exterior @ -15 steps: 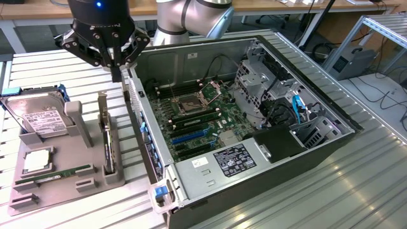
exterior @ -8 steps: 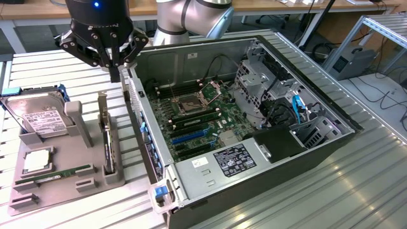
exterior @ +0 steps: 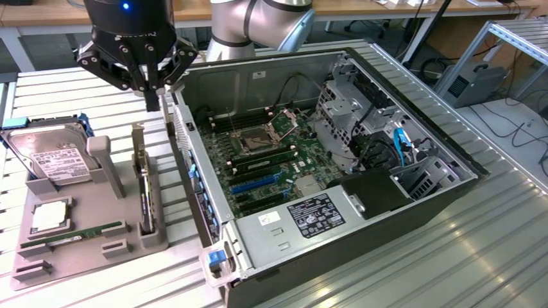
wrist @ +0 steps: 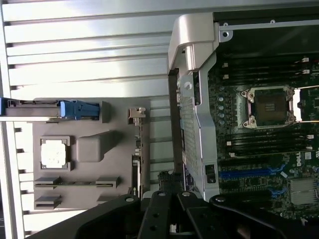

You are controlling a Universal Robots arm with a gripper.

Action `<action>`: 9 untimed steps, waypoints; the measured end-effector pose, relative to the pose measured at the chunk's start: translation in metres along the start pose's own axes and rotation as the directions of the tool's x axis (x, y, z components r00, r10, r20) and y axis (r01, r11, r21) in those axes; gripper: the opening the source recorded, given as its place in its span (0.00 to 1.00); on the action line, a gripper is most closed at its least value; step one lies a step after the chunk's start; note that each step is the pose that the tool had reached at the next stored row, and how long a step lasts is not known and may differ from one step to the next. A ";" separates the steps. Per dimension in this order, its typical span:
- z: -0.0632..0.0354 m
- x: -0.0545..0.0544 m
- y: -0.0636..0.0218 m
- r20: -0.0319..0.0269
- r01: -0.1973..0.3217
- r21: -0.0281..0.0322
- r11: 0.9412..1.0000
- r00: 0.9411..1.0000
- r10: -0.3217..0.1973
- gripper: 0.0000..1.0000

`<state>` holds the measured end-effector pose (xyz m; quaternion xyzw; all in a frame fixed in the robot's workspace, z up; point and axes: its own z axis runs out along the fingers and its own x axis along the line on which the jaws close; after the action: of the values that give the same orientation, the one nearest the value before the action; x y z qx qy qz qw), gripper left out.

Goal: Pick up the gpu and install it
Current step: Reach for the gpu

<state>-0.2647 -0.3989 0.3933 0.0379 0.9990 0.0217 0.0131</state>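
gripper (exterior: 151,101): jaws closed on nothing. hangs above gap between gpu (exterior: 146,192), upright in grey holder (exterior: 104,168), and open pc case (exterior: 256,83).

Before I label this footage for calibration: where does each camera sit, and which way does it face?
Exterior view: set high, looking obliquely down at the open computer case and grey parts tray; the arm and shut claw show.
Wrist view: on the wrist, looking straight down between tray and case; the claw shows.
Shared: the gpu standing on edge in the tray, and the CPU socket.
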 end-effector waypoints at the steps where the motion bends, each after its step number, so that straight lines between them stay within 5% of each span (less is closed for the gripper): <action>1: 0.0000 0.000 0.0000 0.000 0.000 0.000 1.000 1.000 0.000 0.11; 9: -0.0001 0.004 -0.0003 0.000 0.000 0.000 1.000 1.000 0.000 0.11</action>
<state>-0.2684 -0.3989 0.3933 0.0379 0.9990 0.0217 0.0131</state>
